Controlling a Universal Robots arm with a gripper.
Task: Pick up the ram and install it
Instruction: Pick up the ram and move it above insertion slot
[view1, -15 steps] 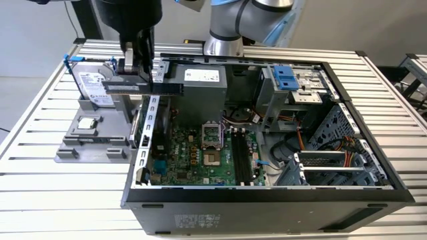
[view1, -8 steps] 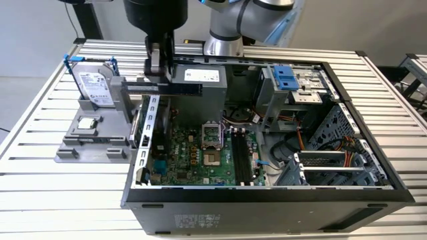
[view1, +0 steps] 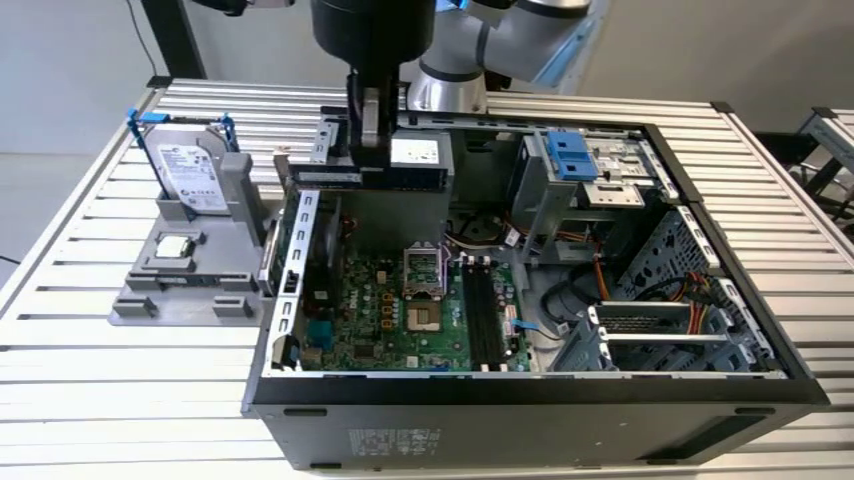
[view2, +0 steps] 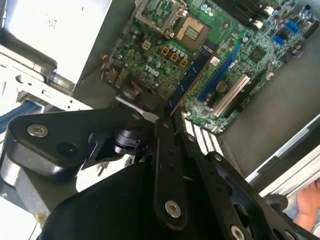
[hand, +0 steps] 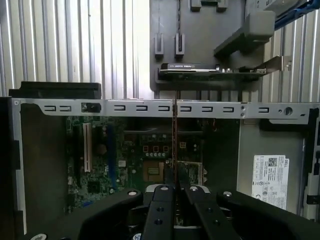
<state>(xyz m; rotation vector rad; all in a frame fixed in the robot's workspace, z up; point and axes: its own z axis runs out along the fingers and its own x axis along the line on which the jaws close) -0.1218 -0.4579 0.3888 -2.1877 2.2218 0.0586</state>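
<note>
slatted metal surface (view1: 80, 380) under an open computer case (view1: 534, 420); pincer (hand: 174, 186) clamped on the ram (hand: 174, 145), its long axis level, edge toward the motherboard (hand: 95, 180) below the pincer.

The claw (hand: 174, 189) is matt black with bright metal screws; the ram (view2: 192, 75) pinched in it is a thin board, dark and slightly glossy; beneath the claw the motherboard (view1: 387, 310) shines lacquered green inside a case (view1: 534, 430) of dull grey sheet metal; the surface (view1: 80, 370) below is ribbed, satin pale metal.
</note>
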